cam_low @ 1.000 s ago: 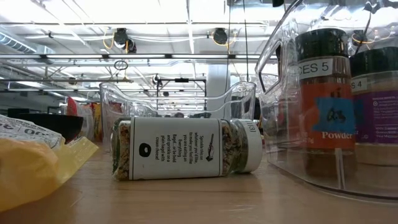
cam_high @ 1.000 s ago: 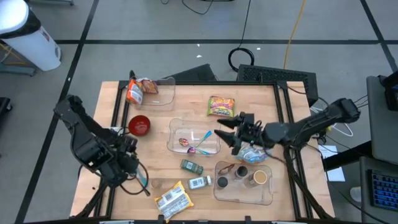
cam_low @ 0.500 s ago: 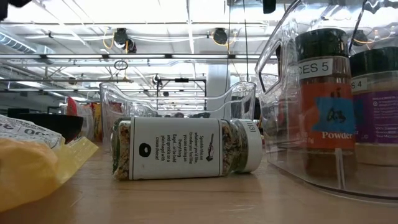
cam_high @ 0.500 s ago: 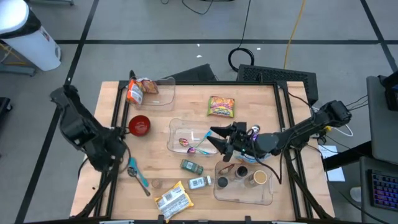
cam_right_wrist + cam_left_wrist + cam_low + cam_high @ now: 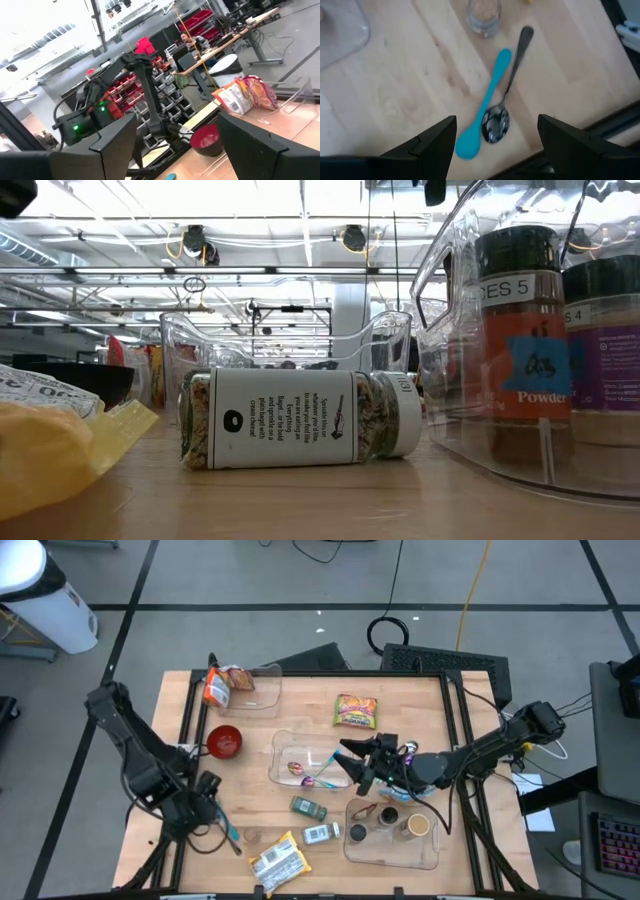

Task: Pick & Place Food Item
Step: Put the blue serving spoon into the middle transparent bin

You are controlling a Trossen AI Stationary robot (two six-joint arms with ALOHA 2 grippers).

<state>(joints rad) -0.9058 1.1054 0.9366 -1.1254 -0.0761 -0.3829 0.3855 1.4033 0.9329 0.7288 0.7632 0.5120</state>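
Observation:
A yellow-green snack bag (image 5: 357,710) lies flat on the table's far middle. More snack bags (image 5: 222,686) sit in a clear bin at the far left, and a packet (image 5: 278,860) lies at the near edge. My left gripper (image 5: 210,806) points down, open, at the near left. A blue spoon (image 5: 487,97) and a metal spoon (image 5: 506,90) lie on the wood below its fingers (image 5: 495,125). My right gripper (image 5: 347,762) is open and nearly level above the clear middle tray (image 5: 285,740), holding nothing (image 5: 175,120).
A red bowl (image 5: 224,741) stands left of the middle tray. Two spice jars (image 5: 308,807) (image 5: 320,833) lie on their sides; one (image 5: 300,420) fills the low view. A clear tray (image 5: 430,852) with upright spice jars (image 5: 520,330) sits near right. A small jar (image 5: 483,12) stands by the spoons.
My left gripper first rose and drew back toward the table's left edge, baring the two spoons, then came down over them again, tipping more steeply downward. My right gripper went toward the table's left, over the middle tray, then kept still. Both stayed open.

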